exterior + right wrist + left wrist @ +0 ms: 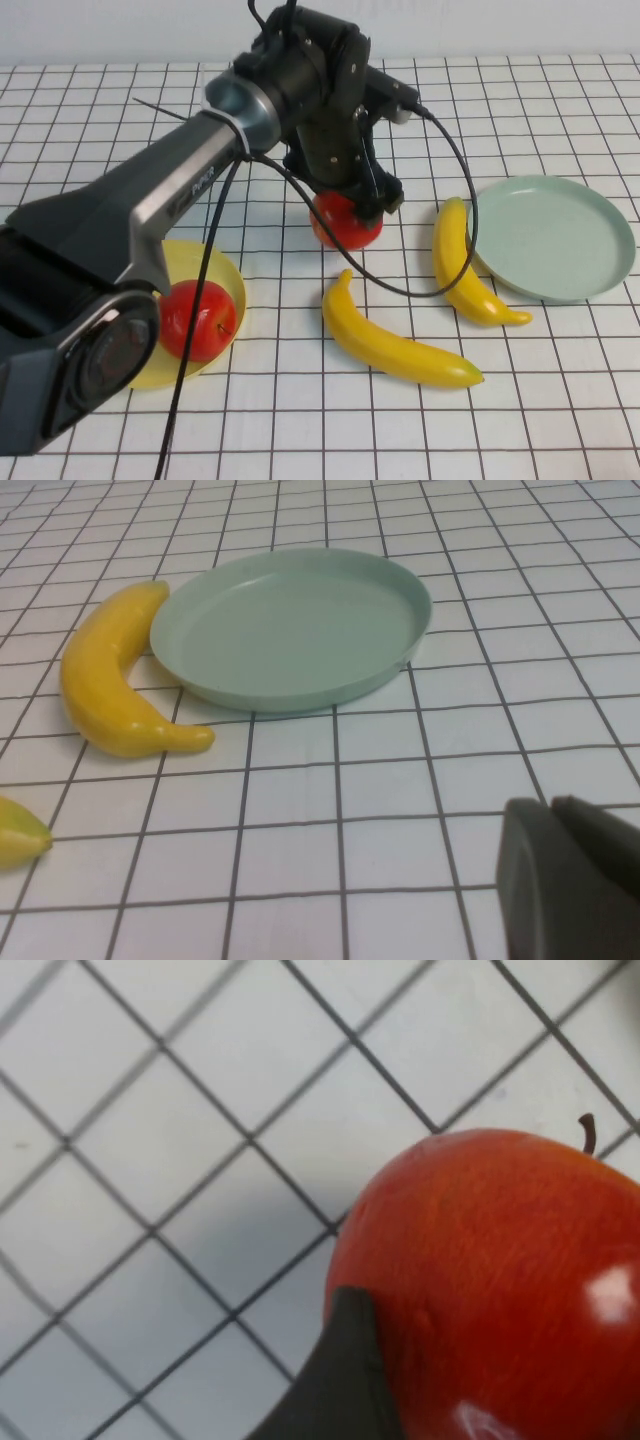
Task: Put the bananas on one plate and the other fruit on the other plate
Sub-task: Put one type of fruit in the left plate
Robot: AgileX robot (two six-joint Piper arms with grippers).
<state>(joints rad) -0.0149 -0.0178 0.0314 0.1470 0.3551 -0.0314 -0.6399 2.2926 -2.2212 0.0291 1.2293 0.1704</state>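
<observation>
Pale lettering on left arm point(190, 190) link, partly readable, looks like "PiPER"; no other text legible.

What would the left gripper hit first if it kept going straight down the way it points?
The bare cloth on the table: the left gripper is already holding the red apple, lifted above it.

A white cloth point(560, 400) with a dark grid of squares is covering the table, running to the side and bottom edges of the high view. Behind it a plain pale wall point(120, 30) is closing off the far side. A soft shadow point(250, 1250) is lying across the cloth's squares.
</observation>
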